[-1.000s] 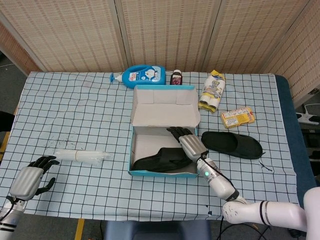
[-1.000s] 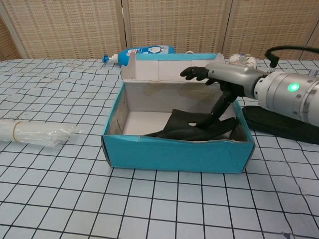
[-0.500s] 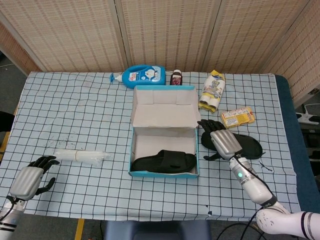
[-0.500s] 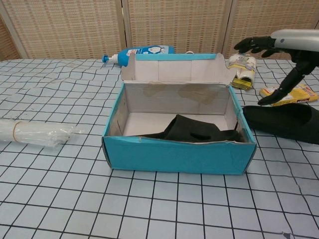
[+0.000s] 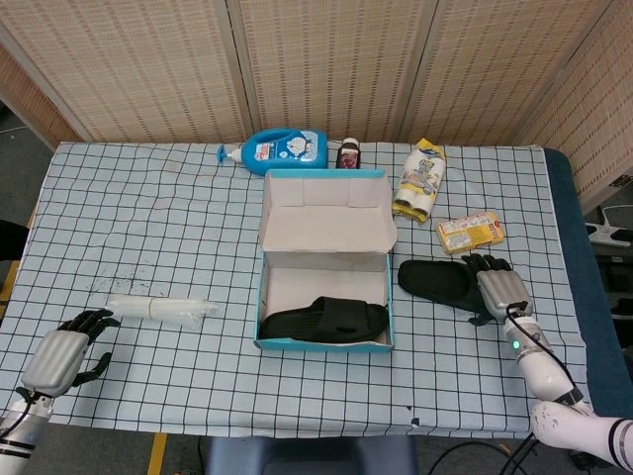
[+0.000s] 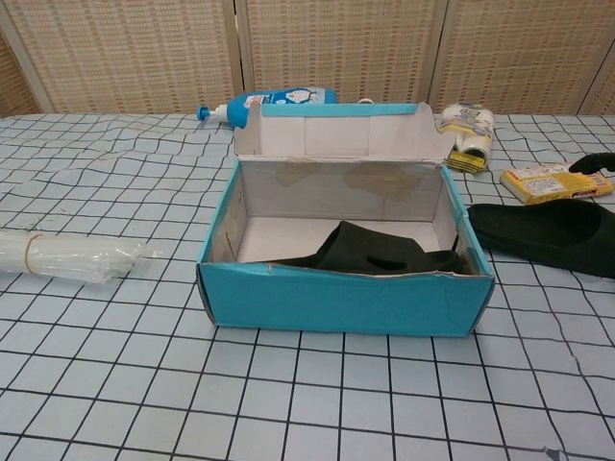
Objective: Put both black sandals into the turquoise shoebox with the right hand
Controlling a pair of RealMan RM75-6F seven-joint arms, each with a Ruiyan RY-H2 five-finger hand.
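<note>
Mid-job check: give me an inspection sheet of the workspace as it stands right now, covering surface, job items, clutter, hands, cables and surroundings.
Surface: checked tablecloth, wrinkled.
Job's things: turquoise shoebox open, lid up; one black sandal inside; second black sandal on the cloth right of the box.
Clutter: blue bottle, small jar, yellow-white pouch, yellow packet, clear plastic roll.
Hands: right hand at the outer end of the second sandal, grip cannot be told; left hand at the near left table edge, holding nothing, fingers curled.
Cables: thin dark strand by the right hand.
Surroundings: woven screen panels behind.

Matt cardboard shoebox (image 5: pixel 326 240), rubbery sandal (image 5: pixel 326 321)
</note>
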